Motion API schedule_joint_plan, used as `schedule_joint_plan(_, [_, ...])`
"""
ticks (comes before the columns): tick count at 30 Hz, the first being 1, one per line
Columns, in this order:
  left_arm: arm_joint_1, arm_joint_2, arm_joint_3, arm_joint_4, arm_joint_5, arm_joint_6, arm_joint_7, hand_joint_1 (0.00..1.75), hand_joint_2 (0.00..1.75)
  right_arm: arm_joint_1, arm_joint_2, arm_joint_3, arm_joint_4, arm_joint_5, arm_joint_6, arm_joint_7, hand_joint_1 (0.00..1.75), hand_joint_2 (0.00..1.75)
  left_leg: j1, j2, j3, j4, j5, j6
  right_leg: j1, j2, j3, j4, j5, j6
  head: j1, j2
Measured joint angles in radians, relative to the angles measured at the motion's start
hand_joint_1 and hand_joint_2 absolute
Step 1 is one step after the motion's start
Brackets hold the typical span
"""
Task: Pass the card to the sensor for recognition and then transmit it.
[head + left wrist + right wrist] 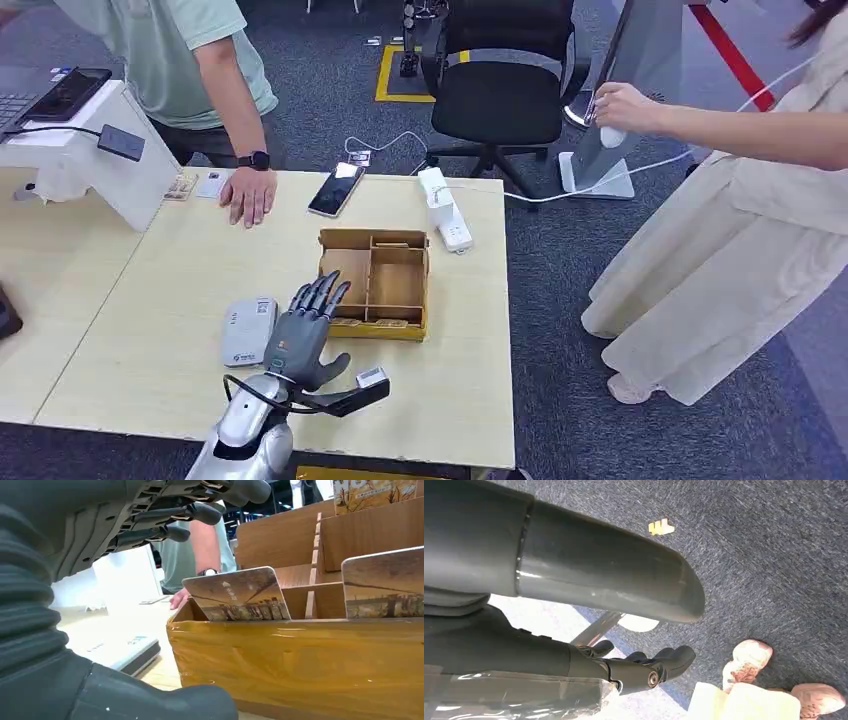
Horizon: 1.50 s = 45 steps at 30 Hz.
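Left hand [305, 325] spread, holding nothing, above counter [180, 290], fingertips at card box [375, 283] corner. Card [240, 596] upright in box's near slot. Sensor [248, 330] at hand's 9 o'clock. Right hand [644, 667]: open, empty.

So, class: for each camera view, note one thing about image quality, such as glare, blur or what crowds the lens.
Head view: even light, sharp, a soft sheen on the table. Left wrist view: glare on the tape around the box, and the left robot hand looms blurred. Right wrist view: the right robot hand is dark, with a bright streak on the thumb.
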<state>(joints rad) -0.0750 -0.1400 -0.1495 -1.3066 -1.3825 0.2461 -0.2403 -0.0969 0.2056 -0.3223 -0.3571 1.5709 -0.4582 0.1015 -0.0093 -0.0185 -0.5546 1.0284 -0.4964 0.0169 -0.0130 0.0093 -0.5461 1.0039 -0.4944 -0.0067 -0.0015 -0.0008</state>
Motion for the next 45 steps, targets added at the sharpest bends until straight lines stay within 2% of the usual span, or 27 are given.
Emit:
schedule_joint_plan(8, [0.000, 0.000, 0.000, 0.002, -0.016, 0.007, 0.018, 0.00, 1.75, 0.000, 0.000, 0.000, 0.000, 0.000, 0.000, 0.000, 0.00, 0.00, 0.000, 0.000, 0.000, 0.000, 0.000, 0.000, 0.000, 0.000, 0.000, 0.000, 0.000, 0.000, 0.000, 0.000])
schedule_joint_plan(31, [-0.018, 0.002, 0.018, 0.002, -0.024, 0.009, 0.018, 0.00, 1.75, 0.000, 0.000, 0.000, 0.001, 0.000, -0.001, 0.001, 0.00, 0.00, 0.000, 0.000, 0.000, 0.000, 0.000, 0.000, 0.000, 0.000, 0.000, 0.000, 0.000, 0.000, 0.000, 0.000])
schedule_joint_plan(33, [-0.020, 0.002, 0.025, 0.002, -0.025, 0.009, 0.018, 1.75, 1.75, 0.000, 0.000, 0.000, 0.001, 0.000, -0.001, 0.001, 0.00, 0.00, 0.000, 0.000, 0.000, 0.000, 0.000, 0.000, 0.000, 0.000, 0.000, 0.000, 0.000, 0.000, 0.000, 0.000])
schedule_joint_plan(45, [-0.021, 0.005, 0.028, 0.002, -0.036, 0.021, 0.018, 1.75, 1.75, 0.001, 0.000, -0.001, 0.001, 0.000, -0.002, 0.000, 0.00, 0.00, 0.000, 0.000, 0.000, 0.000, 0.000, 0.000, 0.000, 0.000, 0.000, 0.000, 0.000, 0.000, 0.000, 0.000])
